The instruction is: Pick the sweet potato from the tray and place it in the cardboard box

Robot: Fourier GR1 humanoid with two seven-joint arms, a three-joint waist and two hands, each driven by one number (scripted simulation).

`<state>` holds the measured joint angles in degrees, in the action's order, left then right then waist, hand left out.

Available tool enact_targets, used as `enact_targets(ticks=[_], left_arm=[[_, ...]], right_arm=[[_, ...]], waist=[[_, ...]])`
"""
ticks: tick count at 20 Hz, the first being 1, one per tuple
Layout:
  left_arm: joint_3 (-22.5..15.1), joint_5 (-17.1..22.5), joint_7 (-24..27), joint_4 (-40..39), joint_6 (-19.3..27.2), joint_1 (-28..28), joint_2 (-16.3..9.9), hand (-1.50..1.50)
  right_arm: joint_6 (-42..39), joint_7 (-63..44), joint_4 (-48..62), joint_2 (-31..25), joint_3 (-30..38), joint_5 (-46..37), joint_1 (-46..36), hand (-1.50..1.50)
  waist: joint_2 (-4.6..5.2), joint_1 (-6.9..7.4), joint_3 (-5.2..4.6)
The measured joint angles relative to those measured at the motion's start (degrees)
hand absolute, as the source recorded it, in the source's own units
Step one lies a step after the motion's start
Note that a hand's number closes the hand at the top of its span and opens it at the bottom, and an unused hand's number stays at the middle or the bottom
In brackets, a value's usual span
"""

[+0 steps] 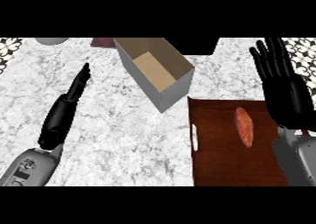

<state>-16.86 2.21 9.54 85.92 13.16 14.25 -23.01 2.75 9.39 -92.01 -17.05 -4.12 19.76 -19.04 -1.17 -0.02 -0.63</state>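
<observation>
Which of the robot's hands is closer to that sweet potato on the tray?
The right robot hand. It is open, just right of the sweet potato and a little beyond it, at the tray's edge. The left robot hand is far off to the left, past the box.

White-grey marbled counter (121, 144) fills most of view, w/ black-and-white patterned tile at top-left corner (4, 54) & top-right (305, 54), a dark rectangular block (195, 46) at far edge, a pale rounded obj (51, 41) & a small maroon obj (103, 42) cut off at top.
</observation>
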Motion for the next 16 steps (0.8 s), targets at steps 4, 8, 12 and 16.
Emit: enact_targets(ticks=[4,8,12,16], left_arm=[[2.7,0.3,-2.2,-0.3,0.6,-3.7,-1.0,0.0],[4.6,1.2,-6.1,-2.5,1.9,-6.8,-1.6,0.0],[4.2,1.3,-9.1,-2.8,3.0,-9.1,-0.4,0.0],[5.1,1.5,-11.3,0.0,2.6,-12.5,-1.2,0.0]], right_arm=[[-1.7,0.8,2.9,-1.1,2.9,0.9,-1.1,-1.5],[-0.7,0.6,9.6,-7.8,5.2,-5.1,-0.3,1.5],[8.1,1.7,18.2,-4.4,8.4,-8.1,1.0,-1.5],[6.4,10.0,28.2,-4.0,11.7,-8.0,0.2,-1.5]], waist=[[0.79,0.47,0.42],[1.91,0.87,0.12],[1.88,1.33,0.53],[1.56,1.21,0.66]])
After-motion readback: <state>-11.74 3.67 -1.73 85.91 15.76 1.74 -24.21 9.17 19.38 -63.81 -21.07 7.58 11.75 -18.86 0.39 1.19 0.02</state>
